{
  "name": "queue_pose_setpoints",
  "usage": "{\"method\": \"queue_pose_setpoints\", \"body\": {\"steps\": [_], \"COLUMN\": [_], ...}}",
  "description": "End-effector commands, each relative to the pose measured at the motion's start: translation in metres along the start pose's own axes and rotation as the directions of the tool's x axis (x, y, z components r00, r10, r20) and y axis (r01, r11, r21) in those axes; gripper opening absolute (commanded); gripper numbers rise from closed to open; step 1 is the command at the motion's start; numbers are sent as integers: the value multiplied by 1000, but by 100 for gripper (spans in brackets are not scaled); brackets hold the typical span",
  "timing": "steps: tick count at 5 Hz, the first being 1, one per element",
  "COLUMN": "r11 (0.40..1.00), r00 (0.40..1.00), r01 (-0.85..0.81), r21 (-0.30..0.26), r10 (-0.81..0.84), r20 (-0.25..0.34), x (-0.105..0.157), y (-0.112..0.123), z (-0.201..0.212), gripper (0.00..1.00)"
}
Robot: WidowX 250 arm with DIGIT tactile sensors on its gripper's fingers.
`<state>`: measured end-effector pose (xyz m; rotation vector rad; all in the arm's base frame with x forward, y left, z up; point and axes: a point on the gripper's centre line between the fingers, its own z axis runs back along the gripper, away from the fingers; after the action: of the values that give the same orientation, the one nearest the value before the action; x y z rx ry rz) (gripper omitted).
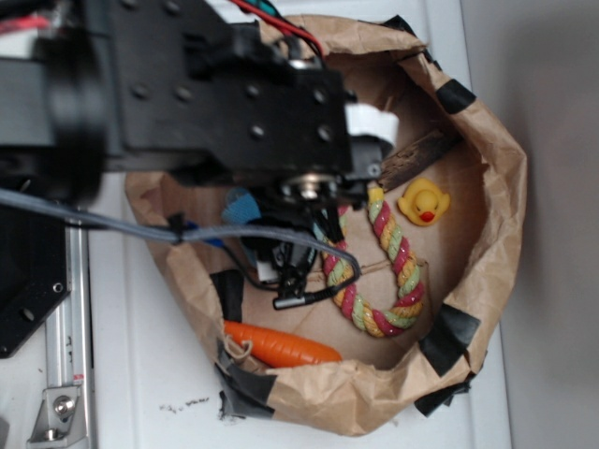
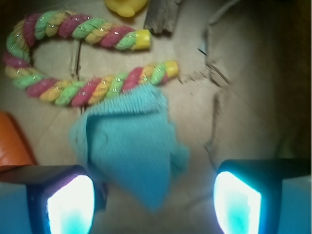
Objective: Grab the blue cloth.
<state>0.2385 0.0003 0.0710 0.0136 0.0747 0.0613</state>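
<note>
The blue cloth (image 2: pixel 131 141) is a light teal terry washcloth lying crumpled on the brown paper floor, with its lower tip pointing toward the gap between my fingers. My gripper (image 2: pixel 153 202) is open, its two glowing pads (image 2: pixel 70 204) wide apart on either side of the cloth's tip, not touching it. In the exterior view only a small teal patch of the cloth (image 1: pixel 241 208) shows under the black arm, and the gripper (image 1: pixel 281 253) is mostly hidden by the arm and cables.
A striped rope toy (image 2: pixel 73 87) curves just beyond the cloth. A yellow rubber duck (image 1: pixel 424 201), a dark wood piece (image 1: pixel 416 159) and an orange carrot (image 1: pixel 281 346) lie inside the taped brown paper bag (image 1: pixel 496 215), whose walls ring the space.
</note>
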Motion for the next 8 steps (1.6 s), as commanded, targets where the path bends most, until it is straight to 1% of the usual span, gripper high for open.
{"method": "queue_pose_setpoints", "body": {"steps": [1,2,3,4,5,6,7,8], "r11": [994,986,992,997,996,996,994,993], "r00": [994,990,993,997,997,998,997,996], "r01": [107,135,114,82,71,62,80,86], "r21": [-33,-102,-57,5,46,69,74,80], "r10": [-106,-138,-116,-82,-71,-62,-79,-86], "r20": [27,-28,-24,-1,1,-6,-10,4], "x": [25,25,19,19,22,23,19,14], "y": [-34,-36,-19,-3,9,14,8,5], "z": [-36,-56,-58,-53,-51,-54,-58,-52], "gripper": [100,100,86,0,0,0,0,0]}}
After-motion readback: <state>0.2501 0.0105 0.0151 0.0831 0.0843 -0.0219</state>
